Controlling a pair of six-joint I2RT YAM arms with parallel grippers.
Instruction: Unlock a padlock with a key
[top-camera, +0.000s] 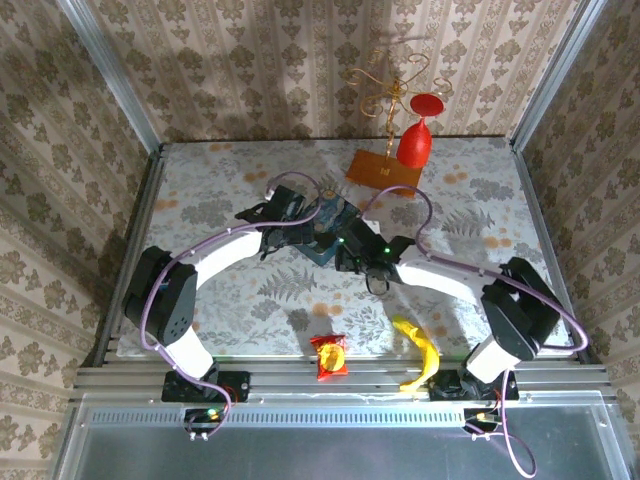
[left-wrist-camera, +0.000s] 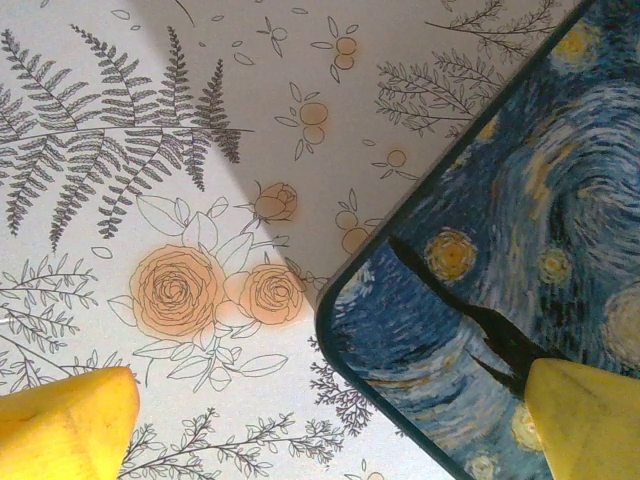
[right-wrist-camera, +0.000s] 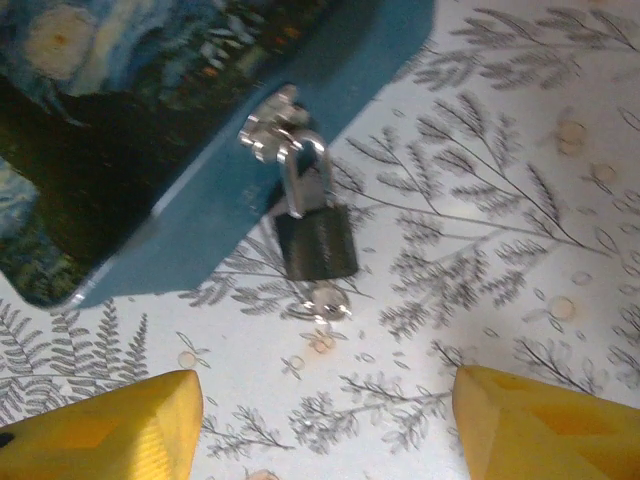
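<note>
My right hand (right-wrist-camera: 322, 428) is open. Its two yellow fingertips (right-wrist-camera: 110, 425) stand wide apart with nothing between them, only bare printed surface (right-wrist-camera: 500, 200) underneath. Just ahead of those fingertips lies the padlock (right-wrist-camera: 315, 238), a small dark body with a bright shackle. The shackle is hooked through the silver hasp (right-wrist-camera: 270, 128) on the side of the blue painted tin (right-wrist-camera: 230, 210). The lock's body rests against the surface right beside the tin's wall. At its lower end sits a small silvery piece (right-wrist-camera: 328, 302), too blurred for me to say what it is.

My left hand (left-wrist-camera: 322, 425) is spread as wide as it goes and holds nothing. One yellow fingertip (left-wrist-camera: 60, 428) hangs over the fern-and-rose print of the surface, and the other is over the tin's swirl-painted lid, with the tin's rounded corner between them.

From above, both hands meet at the tin in the middle of the surface. Farther out, an orange card (top-camera: 383, 170) and a red glass (top-camera: 418, 135) on a gold wire stand (top-camera: 385, 80) are at the back. A red snack packet (top-camera: 330, 355) and a banana (top-camera: 420, 352) lie near my bases.
</note>
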